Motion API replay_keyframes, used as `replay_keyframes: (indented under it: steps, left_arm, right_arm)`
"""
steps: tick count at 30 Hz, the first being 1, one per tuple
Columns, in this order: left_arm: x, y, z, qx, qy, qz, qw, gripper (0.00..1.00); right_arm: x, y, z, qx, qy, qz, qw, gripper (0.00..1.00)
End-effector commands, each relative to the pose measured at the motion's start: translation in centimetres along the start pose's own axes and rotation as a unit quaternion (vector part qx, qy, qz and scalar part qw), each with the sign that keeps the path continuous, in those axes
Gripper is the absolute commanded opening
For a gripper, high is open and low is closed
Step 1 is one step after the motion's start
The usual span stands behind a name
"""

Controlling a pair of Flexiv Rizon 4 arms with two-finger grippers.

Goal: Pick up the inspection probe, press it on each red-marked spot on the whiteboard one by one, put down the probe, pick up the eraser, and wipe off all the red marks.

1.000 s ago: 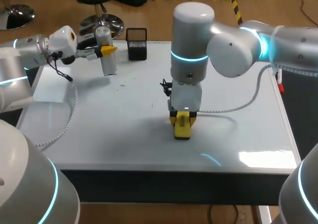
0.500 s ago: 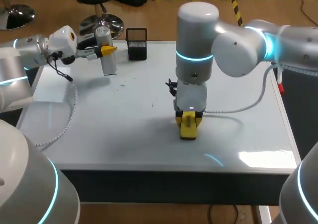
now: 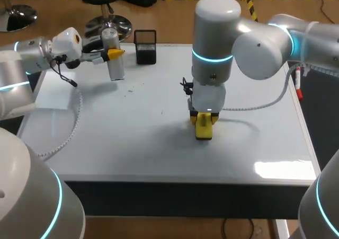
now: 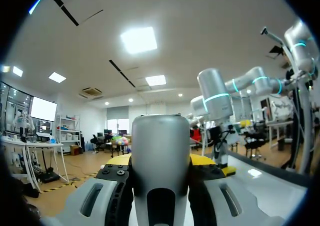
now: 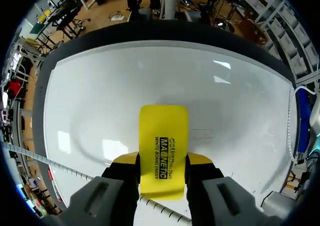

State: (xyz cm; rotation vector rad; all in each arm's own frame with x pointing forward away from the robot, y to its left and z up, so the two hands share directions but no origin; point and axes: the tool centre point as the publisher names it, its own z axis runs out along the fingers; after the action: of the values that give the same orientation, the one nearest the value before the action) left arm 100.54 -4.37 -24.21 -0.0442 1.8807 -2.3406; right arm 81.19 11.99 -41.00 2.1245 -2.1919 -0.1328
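With the right hand (image 5: 163, 162) pinching the yellow eraser (image 3: 204, 130) just above the whiteboard (image 3: 132, 138) mid-desk and the left hand (image 3: 110, 53) clamped on the probe (image 3: 117, 69) above its far-left corner, uneven pressure could tilt the eraser and skip faint marks.

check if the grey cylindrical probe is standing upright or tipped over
Upright: the grey cylindrical probe stands vertical, its rounded top up, clamped between the yellow-tipped fingers of the left gripper.
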Motion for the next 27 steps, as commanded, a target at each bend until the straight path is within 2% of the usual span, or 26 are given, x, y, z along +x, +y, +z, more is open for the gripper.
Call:
replay_keyframes:
  steps: [1, 7, 18, 23, 27]
  left_arm:
    - [0.1, -0.1, 0.1, -0.001, -0.001, 0.001, 1.000, 0.00]
    - [0.1, -0.1, 0.1, -0.001, -0.001, 0.001, 1.000, 0.00]
    - [0.1, -0.1, 0.1, -0.001, -0.001, 0.001, 1.000, 0.00]
    - [0.1, -0.1, 0.1, -0.001, -0.001, 0.001, 1.000, 0.00]
    - [0.1, -0.1, 0.1, -0.001, -0.001, 0.001, 1.000, 0.00]
  right_arm:
    - [0.3, -0.3, -0.7, 0.003, -0.002, -0.006, 1.000, 0.00]
    - [2.4, -3.8, -1.6, 0.008, 0.007, -0.007, 1.000, 0.00]
    - [6.1, -13.7, -4.9, 0.024, 0.011, -0.005, 1.000, 0.00]
    - [6.9, -17.5, -5.4, 0.020, 0.006, 0.003, 1.000, 0.00]
    - [6.8, -20.3, -5.8, 0.015, 0.014, -0.003, 1.000, 0.00]
